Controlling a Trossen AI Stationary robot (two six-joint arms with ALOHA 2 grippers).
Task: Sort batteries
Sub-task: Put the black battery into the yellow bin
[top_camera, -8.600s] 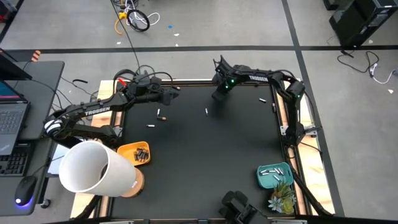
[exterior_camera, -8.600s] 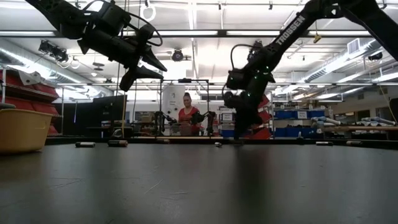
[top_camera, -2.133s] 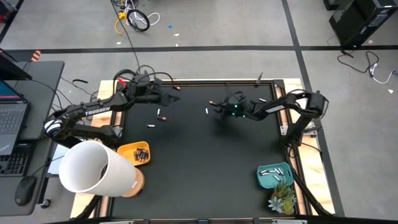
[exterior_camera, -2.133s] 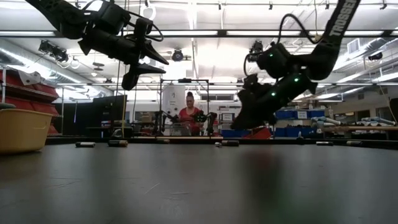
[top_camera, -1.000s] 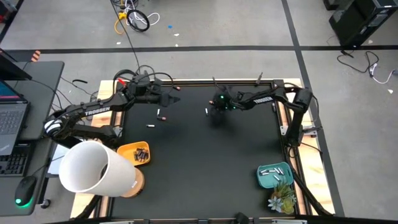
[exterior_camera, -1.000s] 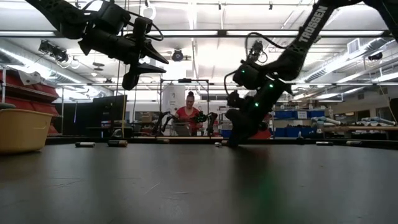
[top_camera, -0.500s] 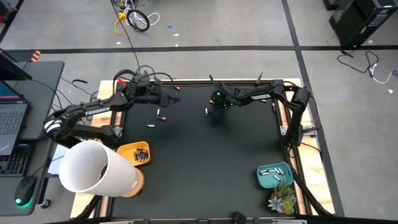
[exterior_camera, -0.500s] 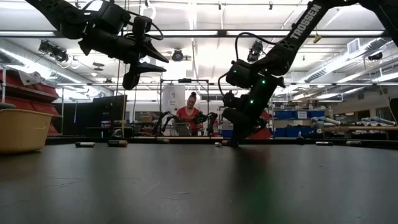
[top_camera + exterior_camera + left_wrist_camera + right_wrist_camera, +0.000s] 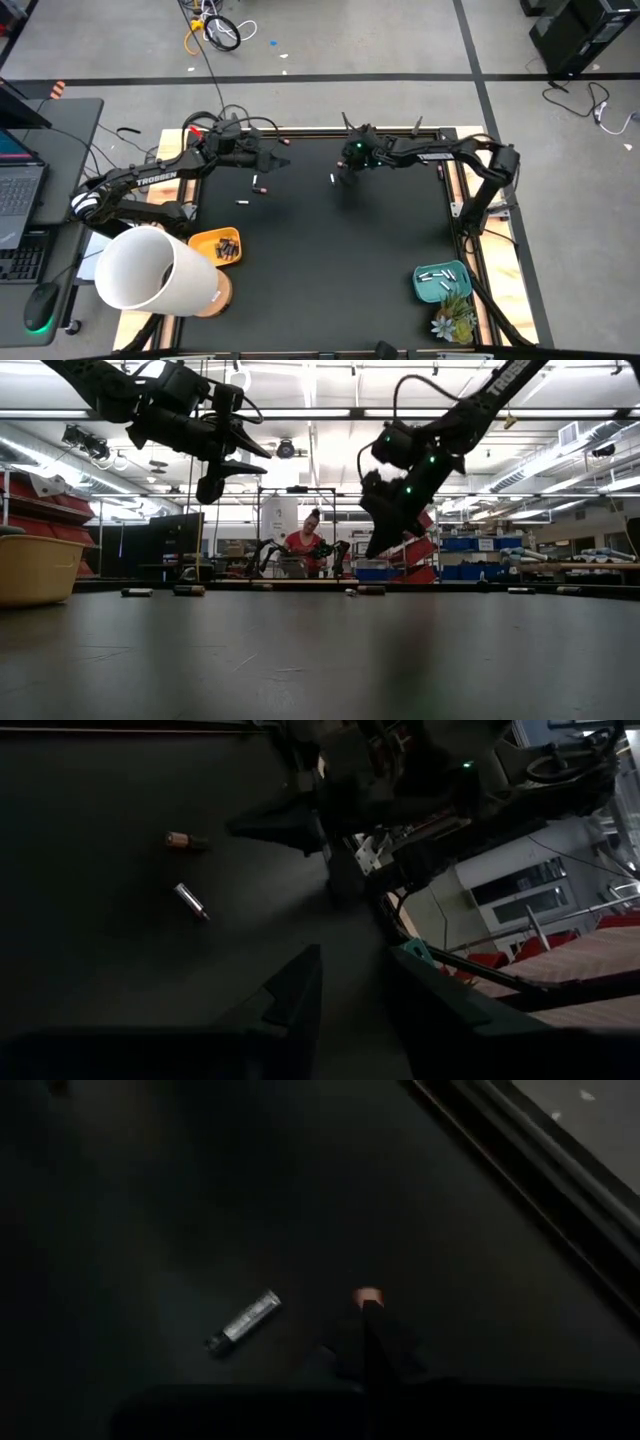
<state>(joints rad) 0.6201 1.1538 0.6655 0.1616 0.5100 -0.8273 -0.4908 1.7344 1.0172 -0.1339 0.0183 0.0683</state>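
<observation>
While the right gripper [image 9: 343,172] hung above the far middle of the black table [image 9: 330,250], its fingers [image 9: 372,1342] were pressed together, and a small copper-coloured tip showed on the mat beyond their ends; whether that was a battery I could not tell. Just beside it lay 1 silver battery [image 9: 243,1320] flat on the mat, seen from above as a pale sliver [image 9: 332,179]. The left gripper [image 9: 281,151] hovered over the far left part of the table with its fingers [image 9: 295,988] spread and nothing between them. Near it lay 3 more batteries. Dark batteries sat in the yellow tray [image 9: 203,241] at the near left, pale ones in the teal tray [image 9: 420,285] at the near right
</observation>
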